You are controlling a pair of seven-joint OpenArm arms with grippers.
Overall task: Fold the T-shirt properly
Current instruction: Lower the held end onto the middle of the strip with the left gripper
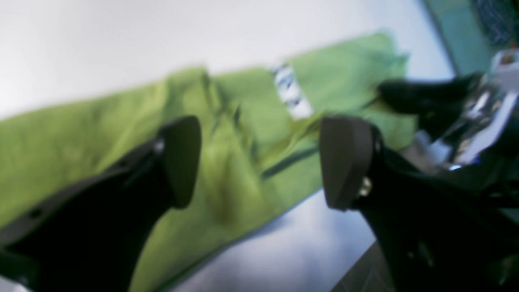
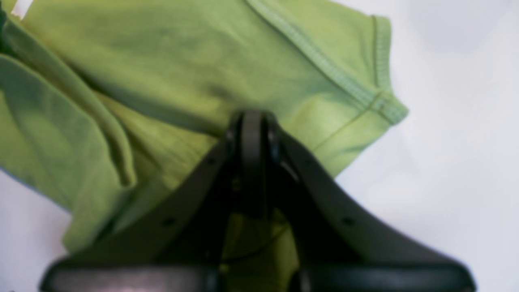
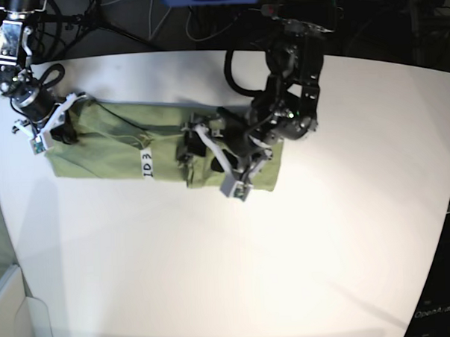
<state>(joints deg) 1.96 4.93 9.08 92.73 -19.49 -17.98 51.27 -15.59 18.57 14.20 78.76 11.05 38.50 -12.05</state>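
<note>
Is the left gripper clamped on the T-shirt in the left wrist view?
No: the left gripper has its jaws spread wide apart above the T-shirt, with green fabric showing between them and nothing pinched.

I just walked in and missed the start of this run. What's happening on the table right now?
A two-armed robot is folding a green T-shirt that lies in a long band across the white table. The right gripper is shut on the shirt's fabric near a sleeve hem at one end. The left gripper hangs over the other end with its jaws spread wide and nothing between them. A white label with dark marking shows on the shirt's middle.
</note>
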